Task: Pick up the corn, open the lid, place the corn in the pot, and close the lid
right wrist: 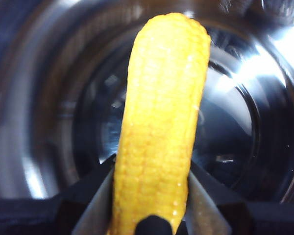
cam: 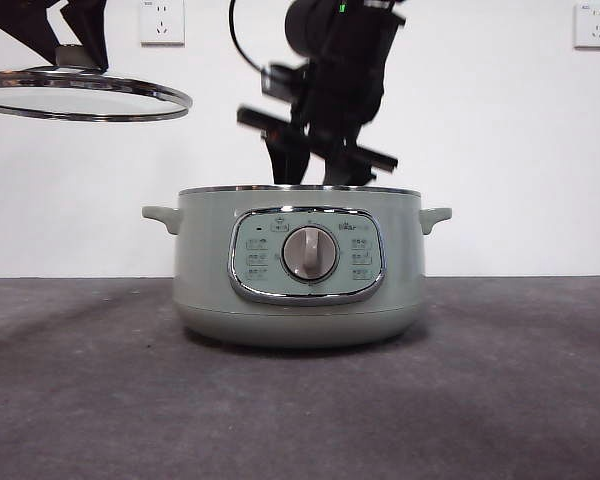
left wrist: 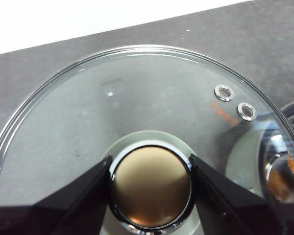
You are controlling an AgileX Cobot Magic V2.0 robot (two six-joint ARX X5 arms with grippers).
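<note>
Pot (cam: 298, 275) sat open on surface (cam: 300, 410). Right gripper (right wrist: 149, 196) clasped corn (right wrist: 159, 122) above it; left gripper (left wrist: 151, 183) gripped raised lid (left wrist: 137, 98) by knob.

Left pincer (left wrist: 151, 193): jaws clamped on either side of the lid (left wrist: 137, 112) knob, holding it in the air at the upper left of the front view, level, off to the side of the pot (cam: 298, 270). Right pincer (right wrist: 151, 196): jaws closed on the lower part of the corn (right wrist: 161, 122), cob sticking out past the tips. Right arm (cam: 330, 90) comes down from above, wrist just over the pot's open mouth, pointing into it.
</note>
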